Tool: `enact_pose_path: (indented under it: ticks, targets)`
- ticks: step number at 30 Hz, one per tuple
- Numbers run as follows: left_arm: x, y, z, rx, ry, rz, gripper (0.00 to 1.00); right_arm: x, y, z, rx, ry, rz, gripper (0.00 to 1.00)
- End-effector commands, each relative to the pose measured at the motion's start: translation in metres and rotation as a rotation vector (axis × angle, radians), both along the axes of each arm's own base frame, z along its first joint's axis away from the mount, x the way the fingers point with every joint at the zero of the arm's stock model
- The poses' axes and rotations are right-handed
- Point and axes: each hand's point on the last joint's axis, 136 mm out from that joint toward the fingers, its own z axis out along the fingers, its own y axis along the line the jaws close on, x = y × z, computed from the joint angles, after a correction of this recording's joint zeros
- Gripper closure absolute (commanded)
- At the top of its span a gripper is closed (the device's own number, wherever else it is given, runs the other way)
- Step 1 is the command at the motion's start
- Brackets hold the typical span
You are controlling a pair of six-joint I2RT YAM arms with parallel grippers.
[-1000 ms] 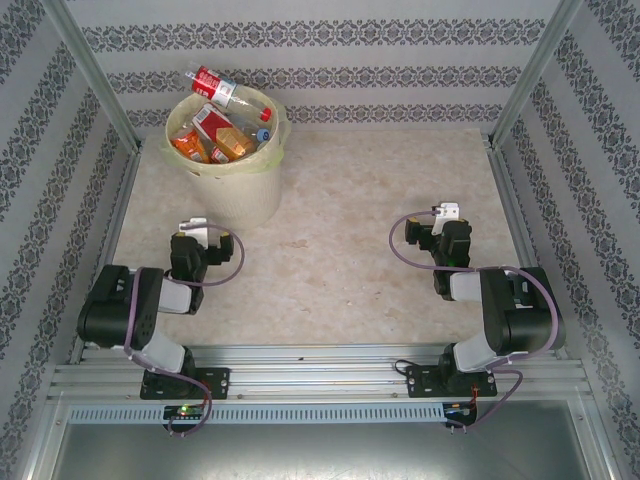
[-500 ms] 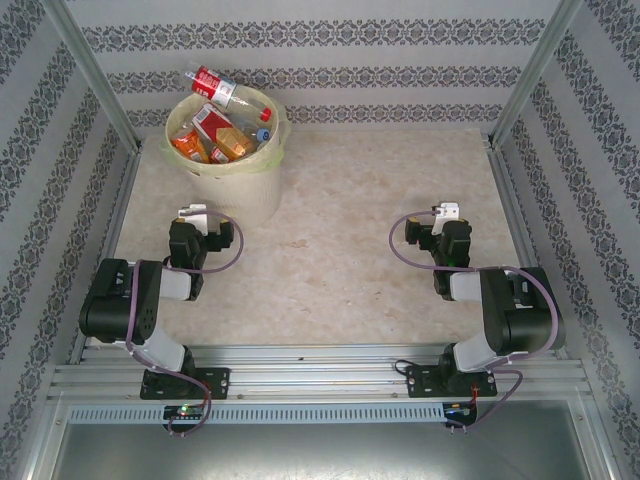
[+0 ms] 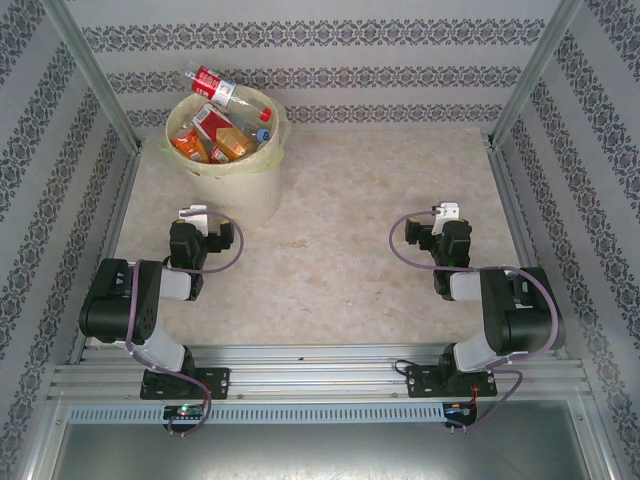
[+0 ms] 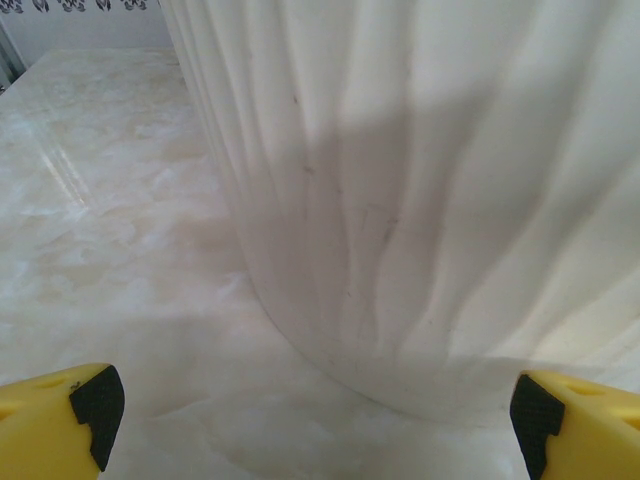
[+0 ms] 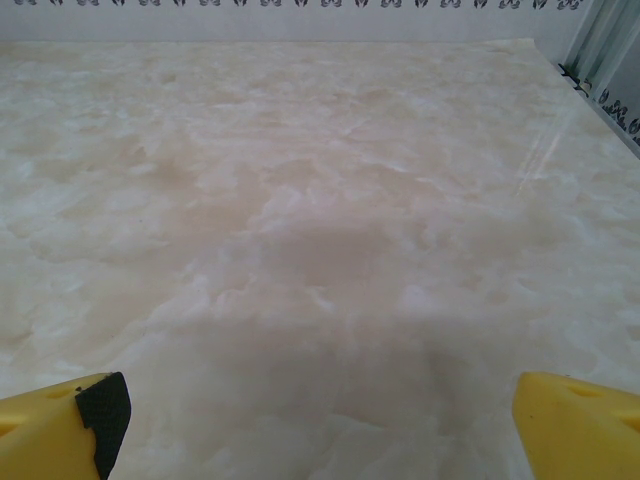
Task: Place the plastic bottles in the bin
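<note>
One bin [image 3: 243, 192], roughly six plastic bottles [image 3: 218, 128] inside; left gripper [image 4: 310, 420] and right gripper [image 5: 318, 412] both wide apart.

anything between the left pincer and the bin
Nothing but bare table, seen in the left wrist view between the left pincer and the bin.

Cream bin [image 3: 245, 195]; bottles [image 3: 213, 82] red, orange labelled; table [image 3: 350, 190] beige marbled; walls [image 3: 330, 60] white, dark floral bands

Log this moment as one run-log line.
round cream plastic bin: heaped with clear plastic bottles | left gripper: open, facing bin wall | right gripper: open, above marbled tabletop
</note>
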Motion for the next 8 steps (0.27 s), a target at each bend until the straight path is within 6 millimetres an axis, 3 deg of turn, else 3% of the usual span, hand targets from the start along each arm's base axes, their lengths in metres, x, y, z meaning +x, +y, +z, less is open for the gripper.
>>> enact_pose_path:
  ticks: [1,8]
  targets:
    - [-0.0012,0.0004,0.0016,-0.004,-0.004,-0.009,0.0,0.0072,0.0026,0.0144,0.012,-0.051,0.011,0.02]
    - [-0.0012,0.0005,0.0016,-0.004,-0.004,-0.008,0.0,0.0075,0.0033,0.0144,0.011,-0.05,0.014,0.02]
